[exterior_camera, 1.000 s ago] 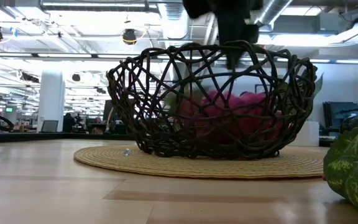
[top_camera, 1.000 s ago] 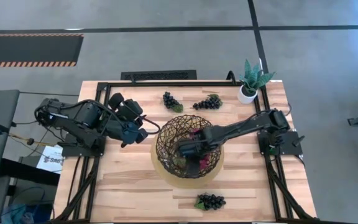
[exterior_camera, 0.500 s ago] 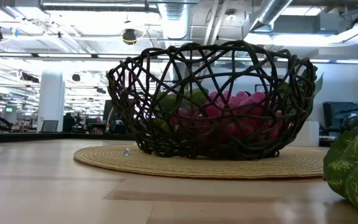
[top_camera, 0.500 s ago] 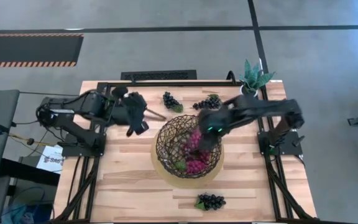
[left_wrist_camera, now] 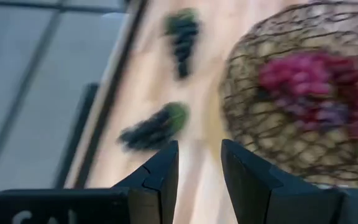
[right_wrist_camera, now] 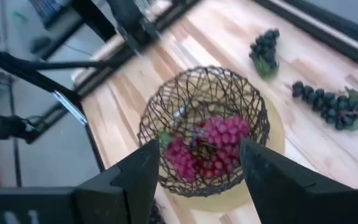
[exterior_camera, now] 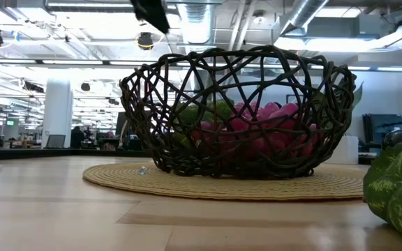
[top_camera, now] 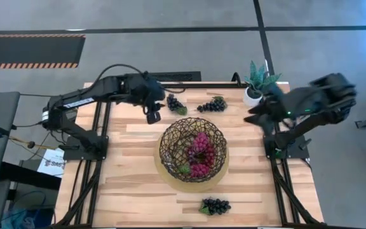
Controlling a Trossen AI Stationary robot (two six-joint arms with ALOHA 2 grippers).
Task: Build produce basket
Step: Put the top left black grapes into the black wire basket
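The dark woven basket stands on its tan round base mid-table and holds red-magenta grape bunches with green leaves; it also shows in the low view. Two dark bunches lie on the table beyond the basket. A third dark bunch lies near the front edge. My left gripper is open and empty above the table, just left of the far-left dark bunch. My right gripper is open and empty, raised at the table's far right, looking back at the basket.
A small white pot with a green plant stands at the far right corner, close to my right gripper. A black frame rail runs along the table's edges. Bare wood lies left and right of the basket.
My right gripper has risen out of the basket and drawn back toward the table's far right corner, leaving red grapes in the basket. My left gripper has swung from the table's left side toward the far edge and the far-left dark bunch.
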